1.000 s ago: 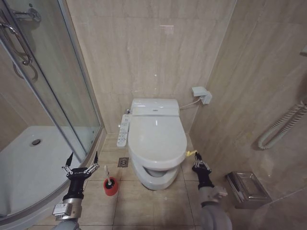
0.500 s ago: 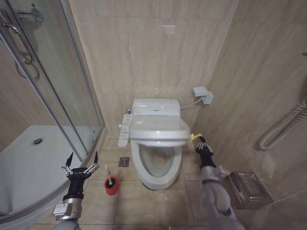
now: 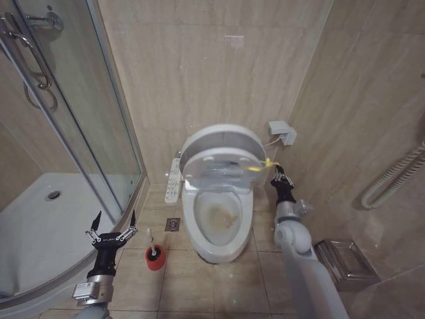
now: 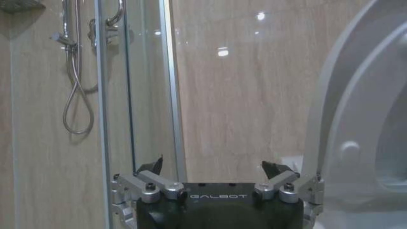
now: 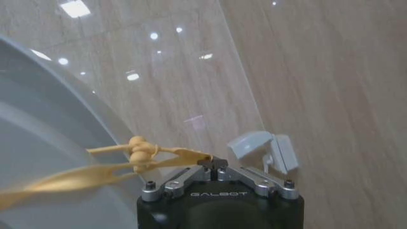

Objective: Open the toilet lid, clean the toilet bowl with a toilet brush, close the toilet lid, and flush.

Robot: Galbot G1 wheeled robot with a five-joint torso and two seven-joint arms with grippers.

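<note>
The toilet lid (image 3: 221, 141) stands raised and tilted back toward the wall, its underside facing me. Below it the toilet bowl (image 3: 217, 217) lies uncovered, with brownish stains inside. A yellow strap (image 3: 259, 166) runs from the lid's edge to my right gripper (image 3: 274, 167), which is shut on it beside the lid; in the right wrist view the gripper (image 5: 212, 163) pinches the strap (image 5: 141, 151). The toilet brush (image 3: 149, 243) stands in its red cup (image 3: 155, 260) on the floor. Just left of it, my left gripper (image 3: 112, 222) hangs open and holds nothing, as the left wrist view (image 4: 218, 168) also shows.
The curved glass shower enclosure (image 3: 80, 139) stands close on the left. A white control panel (image 3: 172, 179) runs along the toilet's left side, with a floor drain (image 3: 171, 224) in front of it. A wall box (image 3: 282, 131) and a metal tray (image 3: 345, 262) are on the right.
The lid has swung up from flat, through half open, to tilted back, drawn by the strap in my right gripper, which rose toward the wall. The left arm has not moved.
</note>
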